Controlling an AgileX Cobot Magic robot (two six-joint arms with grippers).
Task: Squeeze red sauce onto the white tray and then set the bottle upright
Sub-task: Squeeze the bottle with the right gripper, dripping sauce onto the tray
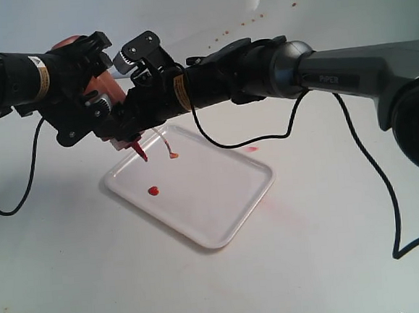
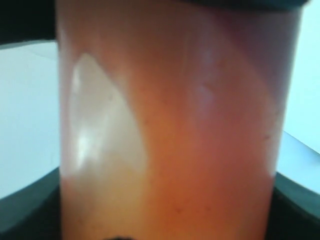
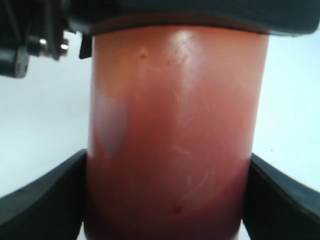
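We hold the squeeze bottle (image 1: 108, 88) tipped nozzle-down over the left end of the white tray (image 1: 227, 198). The left gripper (image 1: 94, 89) and right gripper (image 1: 135, 84) both pinch its body (each wrist view shows jaws pressed against its sides). A blob of red sauce (image 1: 153, 190) lies on the tray, near the nozzle (image 1: 138, 149) but apart from it.

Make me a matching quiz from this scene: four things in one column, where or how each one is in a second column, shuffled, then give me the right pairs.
Column one:
1. bottle
2. red sauce blob
3. white tray
4. nozzle

Column two:
A. lying flat on the table
B. red tip aimed down over the tray's corner
C. held up in the air, tipped over
D. sitting on the tray's surface

Pairs: 1-C, 2-D, 3-A, 4-B
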